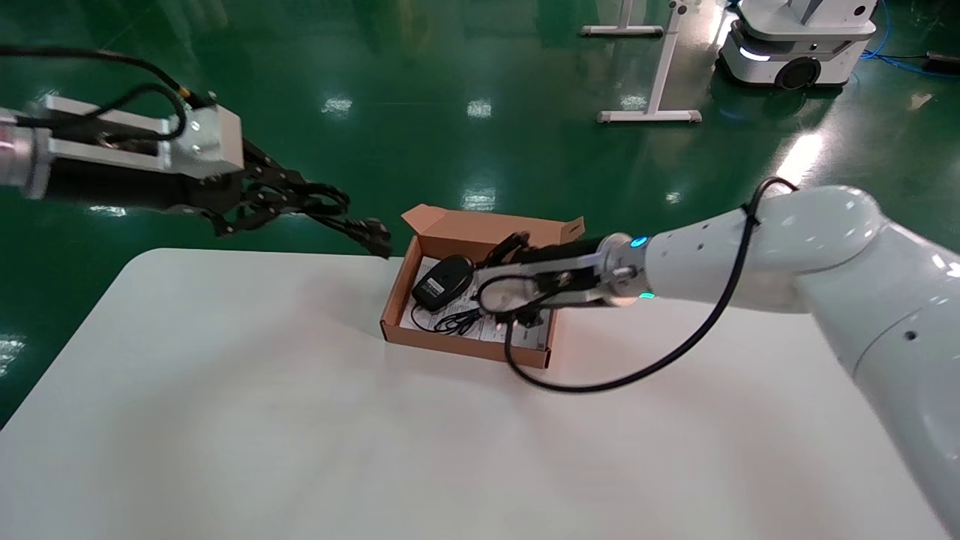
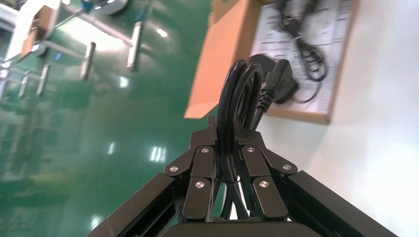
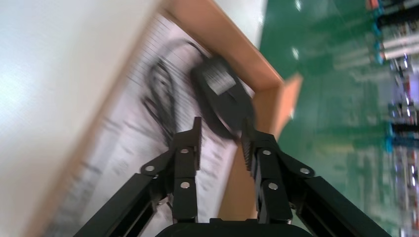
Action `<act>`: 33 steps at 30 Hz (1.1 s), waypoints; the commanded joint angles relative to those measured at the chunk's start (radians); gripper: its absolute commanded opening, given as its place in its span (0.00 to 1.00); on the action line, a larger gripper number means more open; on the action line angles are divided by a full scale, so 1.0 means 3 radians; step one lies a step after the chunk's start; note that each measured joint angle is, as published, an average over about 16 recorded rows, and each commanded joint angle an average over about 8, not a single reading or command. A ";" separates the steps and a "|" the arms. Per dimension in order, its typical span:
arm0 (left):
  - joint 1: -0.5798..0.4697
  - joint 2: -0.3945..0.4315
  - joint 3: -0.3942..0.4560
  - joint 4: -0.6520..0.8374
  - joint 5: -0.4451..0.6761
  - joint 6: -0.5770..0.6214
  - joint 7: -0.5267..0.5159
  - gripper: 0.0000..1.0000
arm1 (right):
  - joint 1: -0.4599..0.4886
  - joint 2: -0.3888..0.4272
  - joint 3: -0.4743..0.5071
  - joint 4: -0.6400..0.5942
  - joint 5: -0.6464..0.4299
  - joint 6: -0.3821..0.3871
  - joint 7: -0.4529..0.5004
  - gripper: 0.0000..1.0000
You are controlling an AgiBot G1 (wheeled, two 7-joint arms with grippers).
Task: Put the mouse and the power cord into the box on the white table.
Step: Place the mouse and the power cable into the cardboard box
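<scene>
The brown cardboard box (image 1: 397, 300) sits on the white table (image 1: 225, 390), its flap upright at the far side. Inside it the black mouse (image 1: 442, 282) lies on the printed sheet, its thin cable coiled beside it. My right gripper (image 1: 499, 279) hovers above the box, open, with the mouse (image 3: 222, 94) just beyond its fingertips (image 3: 195, 129) and nothing between them. Up and left of the box, above the table's far edge, my left gripper (image 1: 330, 202) is shut on the bundled power cord (image 2: 242, 84). The cord's plug (image 1: 373, 234) hangs toward the box's left corner.
The right arm's own black cable (image 1: 600, 382) loops over the table in front of the box. Beyond the table is green floor, with a white stand's legs (image 1: 651, 115) and a wheeled robot base (image 1: 795, 45) at the back right.
</scene>
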 commanded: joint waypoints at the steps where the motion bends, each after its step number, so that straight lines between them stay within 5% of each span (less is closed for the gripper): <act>1: 0.0050 0.0034 -0.0003 0.0002 -0.0004 0.0008 0.0021 0.00 | 0.0053 0.0018 -0.0007 -0.0058 0.0042 -0.0006 0.0032 1.00; 14: 0.0479 0.0739 -0.0057 -0.0022 -0.0084 -0.0621 0.0167 0.00 | 0.0596 0.0821 0.0065 -0.0507 0.0122 -0.0832 -0.0345 1.00; 25: 0.0906 0.1019 -0.0068 -0.0267 -0.0140 -0.1084 0.0228 0.01 | 0.0704 0.1134 0.0033 -0.0786 0.0064 -0.1010 -0.0571 1.00; 26: 0.0937 0.1020 -0.0059 -0.0305 -0.0137 -0.1104 0.0223 0.06 | 0.0710 0.1151 0.0032 -0.0801 0.0063 -0.1016 -0.0584 1.00; 33: 0.1040 0.1015 0.0024 -0.0479 -0.0110 -0.1215 0.0162 0.92 | 0.0734 0.1269 0.0050 -0.0884 0.0088 -0.1101 -0.0644 1.00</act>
